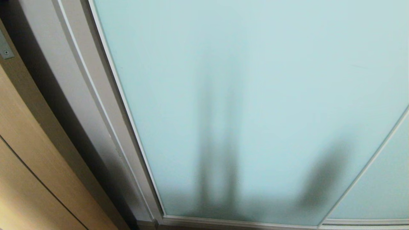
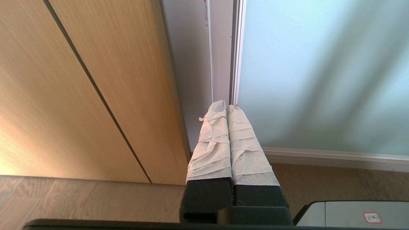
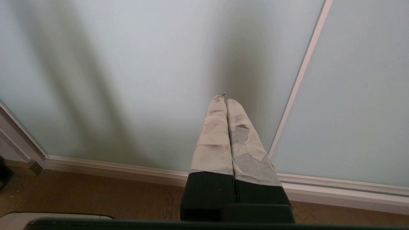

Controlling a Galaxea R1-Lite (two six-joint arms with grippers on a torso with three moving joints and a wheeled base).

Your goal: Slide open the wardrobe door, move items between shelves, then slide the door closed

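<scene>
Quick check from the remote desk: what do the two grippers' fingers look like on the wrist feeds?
Left gripper: two tapered fingers wound in wrinkled cream cloth tape, a loose end near one tip, on black bases. Right gripper: same build, but its tape is greyer and worn, with torn patches on one finger.

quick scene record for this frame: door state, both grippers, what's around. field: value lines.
door: sliding wardrobe door, frosted glass panel, covers the opening; no shelf or cushion visible
door frame: silver-white edge at the robot's left of the panel
left gripper: shut, empty, pointing at the door's frame edge, contact unclear
right gripper: shut, empty, pointing at the glass, contact unclear
left of wardrobe: tan wooden door
floor: wood-grain, below the door's bottom rail
arms in head view: neither, only shadows on the glass
</scene>
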